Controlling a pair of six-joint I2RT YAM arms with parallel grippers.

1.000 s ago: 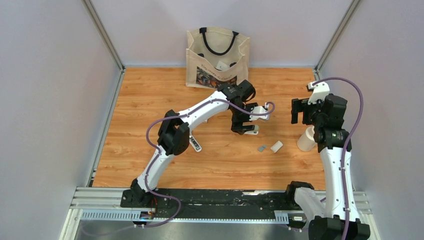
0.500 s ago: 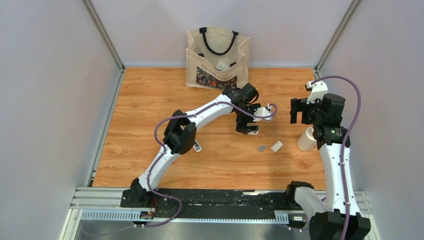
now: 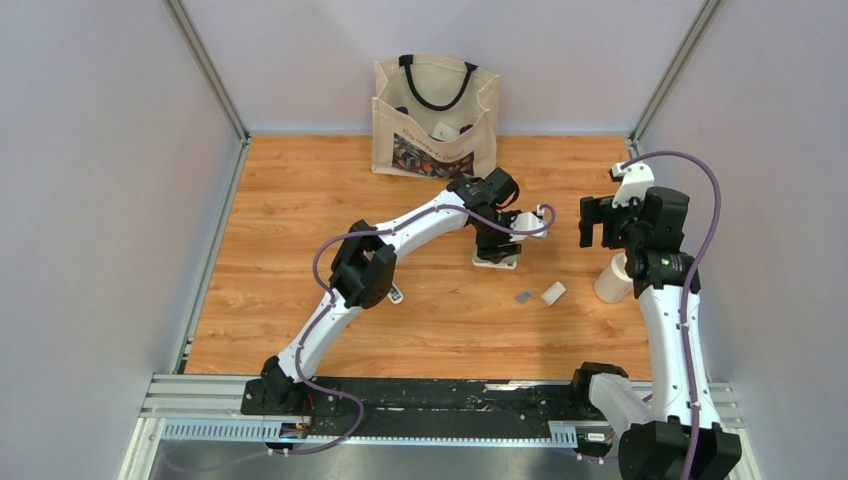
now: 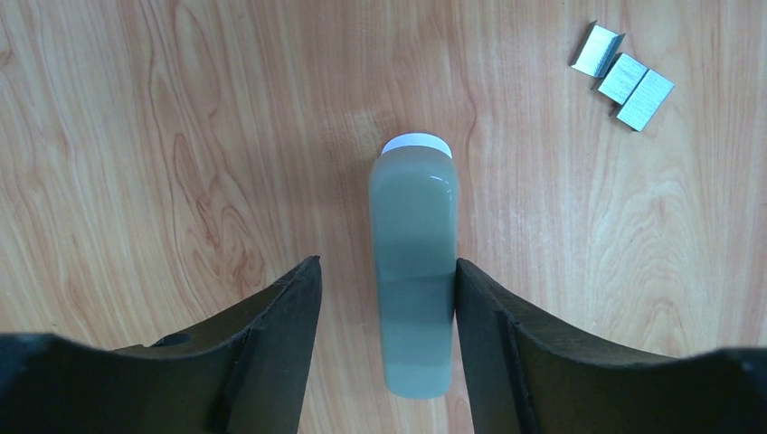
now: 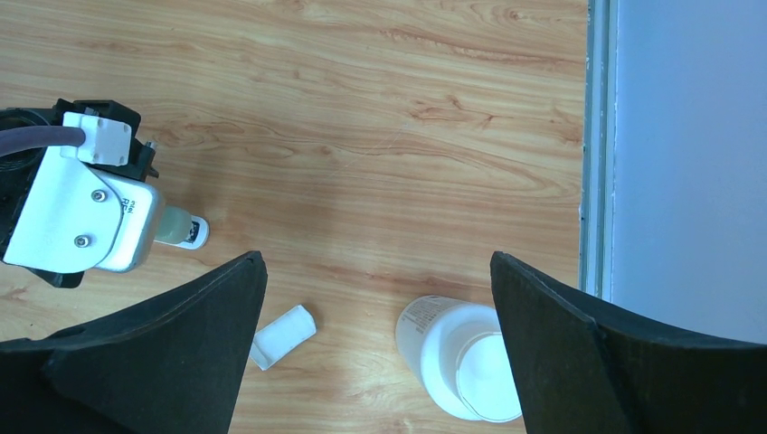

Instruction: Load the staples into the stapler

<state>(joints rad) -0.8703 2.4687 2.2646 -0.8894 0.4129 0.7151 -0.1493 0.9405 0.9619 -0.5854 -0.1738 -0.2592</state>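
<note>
The left gripper [image 4: 387,267] hung low over the grey-green stapler [image 4: 414,208] on the wooden table [image 4: 163,136]. Its jaws were partly open astride the stapler, one finger against its side and the other clear of it, gripping nothing. The staples [image 4: 622,76] lay loose near the stapler, toward the right arm's side. The right gripper [image 5: 376,258] stood well apart from the stapler, jaws wide and empty.
</note>
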